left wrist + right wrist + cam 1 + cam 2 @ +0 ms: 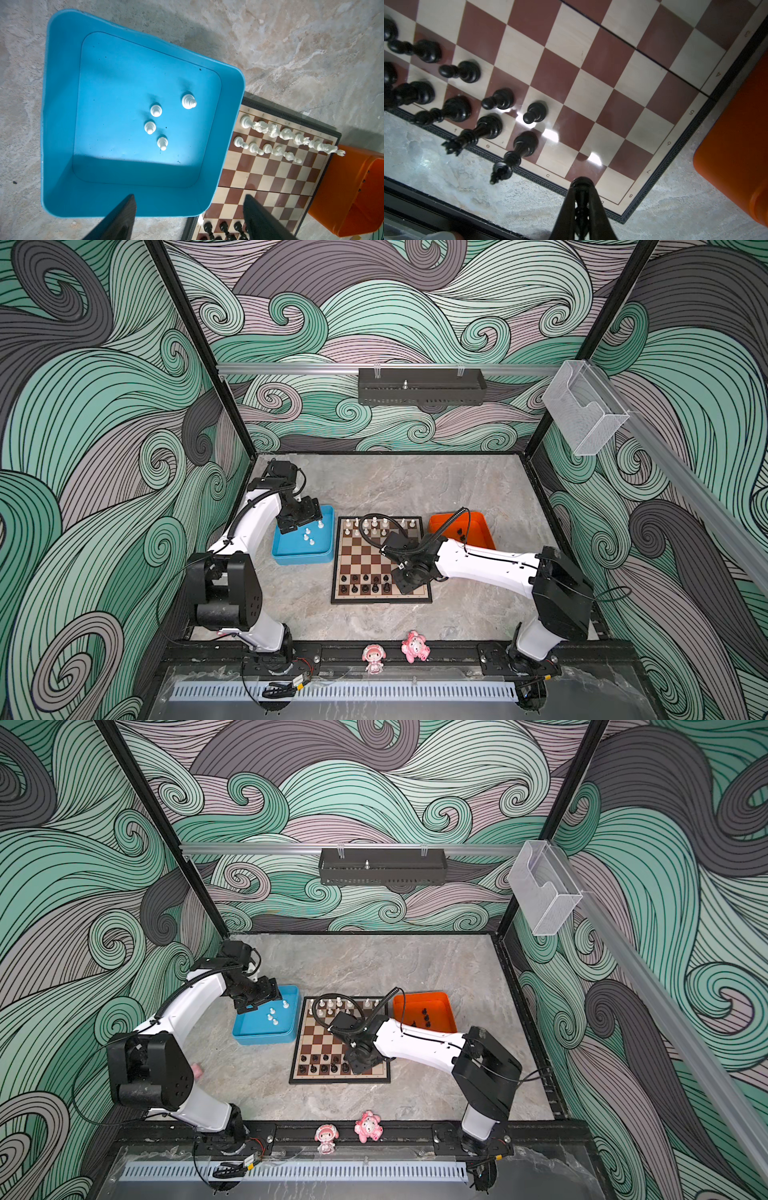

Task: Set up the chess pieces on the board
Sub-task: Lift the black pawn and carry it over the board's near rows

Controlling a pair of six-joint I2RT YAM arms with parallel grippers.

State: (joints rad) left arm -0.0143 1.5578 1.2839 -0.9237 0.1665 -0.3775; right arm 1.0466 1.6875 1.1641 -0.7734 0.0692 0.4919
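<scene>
Over the marbled counter (pixel 415 489), the right claw (pixel 581 185) pinches a black piece (pixel 581 180) above the board (pixel 591 83), which probably goes next onto an empty back-row square, while the left claw (pixel 189 197) gapes wide above the blue tray (pixel 58 124).

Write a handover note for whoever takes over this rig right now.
Left hand: open, empty, above the blue tray.
Right hand: shut on a black piece, over the near right part of the board, where the squares are bare.
Done: white chessmen fill part of the two far rows and black chessmen part of the two near rows.
Left: four white pieces stand in the blue tray and a few black pieces sit in the orange tray. Set down the held one first.
</scene>
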